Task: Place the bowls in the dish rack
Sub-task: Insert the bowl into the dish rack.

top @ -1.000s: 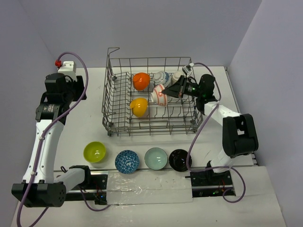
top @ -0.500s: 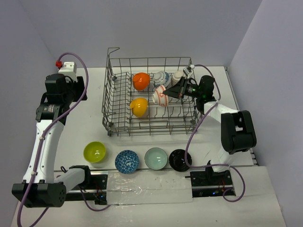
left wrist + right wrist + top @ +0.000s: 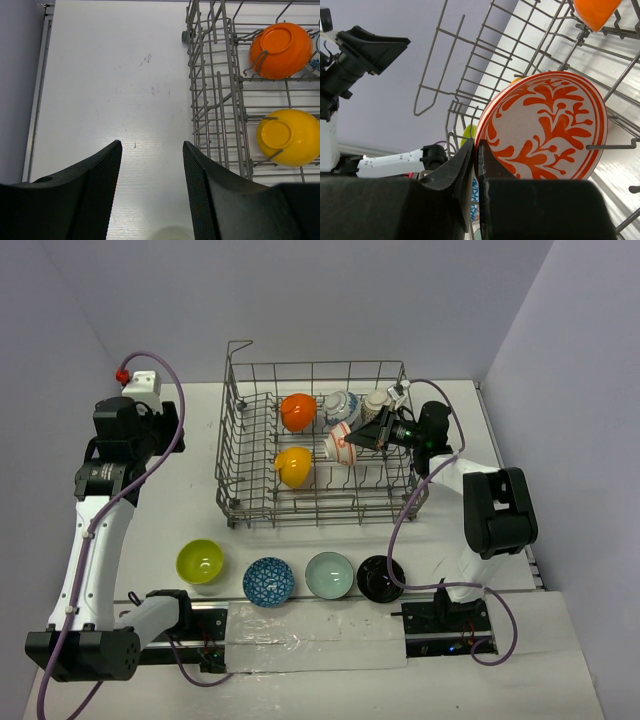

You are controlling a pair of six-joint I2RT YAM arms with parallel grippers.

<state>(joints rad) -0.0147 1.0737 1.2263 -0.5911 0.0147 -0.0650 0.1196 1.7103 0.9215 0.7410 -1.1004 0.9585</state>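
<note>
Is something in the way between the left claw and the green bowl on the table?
Nothing visible does. The left gripper hangs open above the table, left of the dish rack. Only bare table lies between it and the lime green bowl; the blue-patterned bowl sits on the bowl's far side.

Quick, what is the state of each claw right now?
Left claw: open, holding nothing.
Right claw: closed on the rim of the red-and-white bowl.
</note>
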